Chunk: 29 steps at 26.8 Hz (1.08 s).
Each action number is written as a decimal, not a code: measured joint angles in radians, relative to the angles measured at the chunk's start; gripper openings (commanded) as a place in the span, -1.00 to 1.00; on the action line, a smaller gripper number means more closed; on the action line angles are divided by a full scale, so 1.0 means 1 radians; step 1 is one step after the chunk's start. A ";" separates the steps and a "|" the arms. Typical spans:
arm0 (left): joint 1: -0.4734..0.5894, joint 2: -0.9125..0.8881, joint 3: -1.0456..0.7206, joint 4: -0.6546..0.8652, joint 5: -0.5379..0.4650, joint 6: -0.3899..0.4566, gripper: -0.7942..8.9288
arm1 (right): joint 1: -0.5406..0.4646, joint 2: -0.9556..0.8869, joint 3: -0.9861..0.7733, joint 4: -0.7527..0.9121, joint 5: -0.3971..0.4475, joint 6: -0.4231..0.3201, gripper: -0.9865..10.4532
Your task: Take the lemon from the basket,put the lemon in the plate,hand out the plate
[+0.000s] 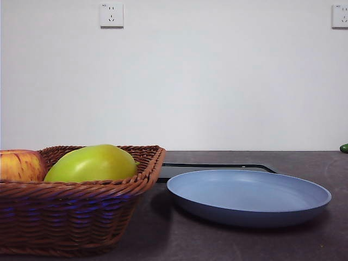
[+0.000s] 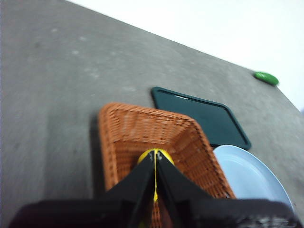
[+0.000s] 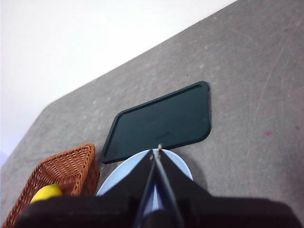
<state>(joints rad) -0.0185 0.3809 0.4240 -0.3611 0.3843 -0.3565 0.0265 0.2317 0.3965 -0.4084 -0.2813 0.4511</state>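
The small bright-yellow lemon (image 2: pixel 155 155) lies inside the brown woven wicker basket (image 1: pixel 70 217); the left wrist view shows only a smooth yellow sliver of it past the tips of the left end effector (image 2: pixel 155 154), whose two black jaws are pressed together with just a thin line between them, holding nothing and poised above the basket. In the right wrist view the lemon (image 3: pixel 46 192) shows as a plain yellow lump in the basket's corner. The front view hides it behind a large yellow-green oval fruit (image 1: pixel 92 163) and a red-and-yellow streaked apple (image 1: pixel 20 166), both resting in the basket at about nine o'clock from the round, shallow light-blue plate (image 1: pixel 249 197). The plate sits bare on the dark grey bench (image 1: pixel 321 168), just beside the basket, and a flat black rectangular tray (image 1: pixel 217 168) lies behind it at roughly twelve o'clock. The right end effector (image 3: pixel 156 154) hangs high on the plate's near side, jaws likewise closed to a slit and empty. A small green object (image 1: pixel 343 148) sits far off at three o'clock. Two white wall sockets (image 1: pixel 111 15) carry no legible writing.
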 measured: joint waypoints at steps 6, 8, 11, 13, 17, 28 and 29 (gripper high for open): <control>-0.007 0.187 0.167 -0.037 0.060 0.104 -0.82 | 0.000 0.188 0.174 -0.086 -0.007 -0.090 -0.82; -0.013 0.248 0.217 -0.046 0.089 0.125 -0.82 | 0.000 0.250 0.234 -0.126 -0.007 -0.119 -0.82; -0.026 0.342 0.287 -0.078 0.136 0.153 -0.82 | 0.000 0.347 0.323 -0.197 -0.010 -0.170 -0.82; -0.037 0.399 0.327 -0.111 0.165 0.169 -0.82 | 0.000 0.401 0.364 -0.238 -0.040 -0.206 -0.82; -0.077 0.499 0.410 -0.209 0.192 0.215 -0.82 | 0.000 0.499 0.412 -0.298 -0.110 -0.262 -0.79; -0.238 0.661 0.492 -0.343 0.132 0.296 -0.13 | 0.033 0.772 0.417 -0.362 -0.160 -0.313 -0.33; -0.248 0.661 0.492 -0.336 0.097 0.296 -0.08 | 0.043 0.805 0.417 -0.362 -0.159 -0.318 -0.33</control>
<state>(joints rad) -0.2661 1.0416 0.9161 -0.6968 0.4812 -0.0605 0.0692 1.0367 0.8135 -0.7700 -0.4404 0.1333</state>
